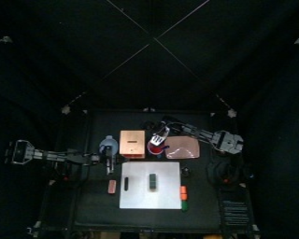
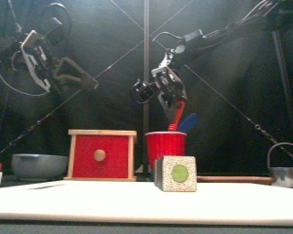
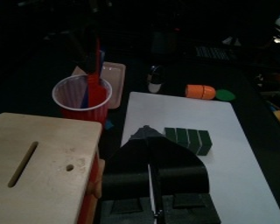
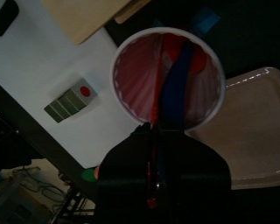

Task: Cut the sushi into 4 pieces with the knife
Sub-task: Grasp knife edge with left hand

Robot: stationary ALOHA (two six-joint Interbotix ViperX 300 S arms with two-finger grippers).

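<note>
Sushi roll [image 2: 176,174] lay near the front on the white board [image 1: 134,191], apparently uncut. Behind it, knives [image 2: 186,121] stood in the red cup [image 2: 165,146]. Right gripper [image 4: 150,131] was down at the cup, jaws closed on the red knife's handle. Left gripper [image 3: 147,136], jaws together, rested by the wooden box [image 2: 103,154].

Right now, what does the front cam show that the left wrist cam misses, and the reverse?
Front only: blue-grey bowl at far left, small metal pail at far right. Left wrist only: orange toy and green toy, just off the white board. Both: that board, the wooden box, red cup with the red knife, and the sushi roll lying on the board.
</note>
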